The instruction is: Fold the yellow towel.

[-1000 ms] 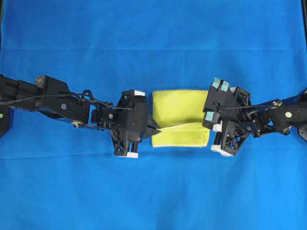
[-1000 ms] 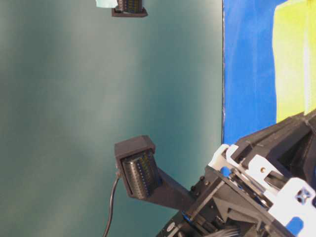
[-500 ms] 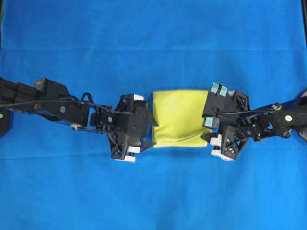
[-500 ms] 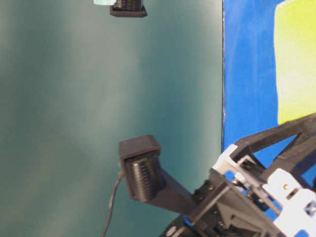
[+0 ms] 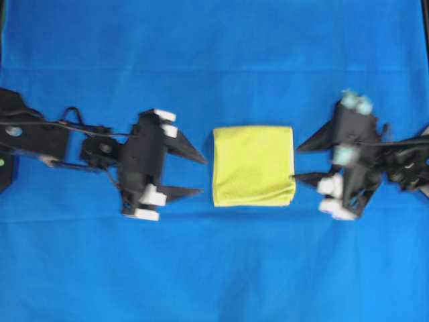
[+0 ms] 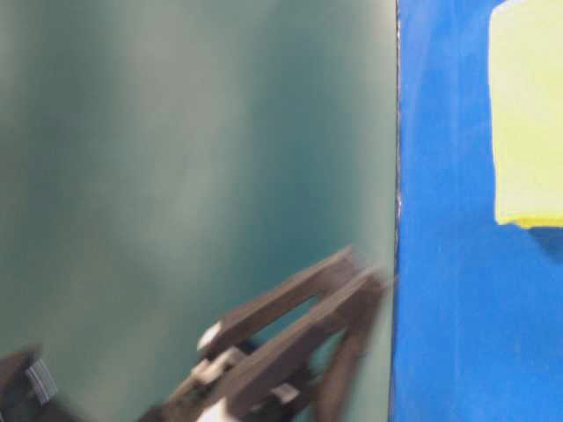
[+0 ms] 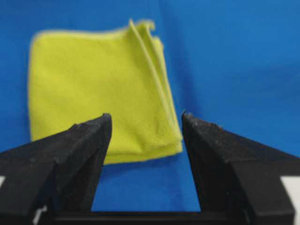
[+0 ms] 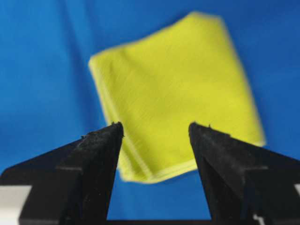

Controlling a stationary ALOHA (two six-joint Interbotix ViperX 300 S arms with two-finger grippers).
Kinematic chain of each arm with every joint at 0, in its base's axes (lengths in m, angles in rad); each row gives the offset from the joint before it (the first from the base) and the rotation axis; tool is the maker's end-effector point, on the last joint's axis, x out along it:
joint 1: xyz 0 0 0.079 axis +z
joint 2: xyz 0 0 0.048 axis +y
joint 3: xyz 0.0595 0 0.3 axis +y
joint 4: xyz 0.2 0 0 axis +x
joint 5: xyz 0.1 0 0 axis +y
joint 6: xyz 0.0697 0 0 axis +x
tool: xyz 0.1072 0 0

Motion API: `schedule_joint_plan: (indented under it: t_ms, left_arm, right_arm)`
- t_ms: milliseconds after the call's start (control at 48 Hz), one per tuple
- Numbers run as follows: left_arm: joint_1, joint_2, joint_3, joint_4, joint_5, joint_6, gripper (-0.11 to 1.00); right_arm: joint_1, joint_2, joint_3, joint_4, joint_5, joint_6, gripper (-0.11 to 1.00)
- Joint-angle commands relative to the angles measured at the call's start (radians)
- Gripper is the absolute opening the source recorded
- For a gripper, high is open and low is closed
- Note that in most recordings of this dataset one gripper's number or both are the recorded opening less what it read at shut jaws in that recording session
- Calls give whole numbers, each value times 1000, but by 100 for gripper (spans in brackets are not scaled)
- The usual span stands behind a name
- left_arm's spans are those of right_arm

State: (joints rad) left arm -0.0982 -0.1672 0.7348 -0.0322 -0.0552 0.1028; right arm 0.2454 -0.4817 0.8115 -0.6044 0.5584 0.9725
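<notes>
Both your grippers, left gripper (image 5: 201,174) and right gripper (image 5: 299,162), have just backed off the yellow towel (image 5: 253,166), jaws apart and empty. Though motion-blurred, it appears neatly stacked on the blue cloth (image 5: 214,54); folding looks finished.

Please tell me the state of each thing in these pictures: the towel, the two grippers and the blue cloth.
yellow towel: folded in layers, lying flat, held by nothing
left gripper: open, empty, apart from the towel
right gripper: open, empty, its lower fingertip near the towel's edge
blue cloth: spread flat under everything
</notes>
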Motion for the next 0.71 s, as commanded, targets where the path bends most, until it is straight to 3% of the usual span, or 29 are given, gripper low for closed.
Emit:
schedule_joint_plan:
  t_ms: [0,354,687]
  left_arm:
    - [0,-94,20,3,-6,2,58]
    - [14,-357,209,3,-87,2,58]
    - [69,-614,426,2,-160,-9,58]
  right_arm:
    - [2,-84,8,-54,20,-2,61]
    - [2,-399,127,-193,28,3,61]
    - [-6,-611,301,-227,-8,11,61]
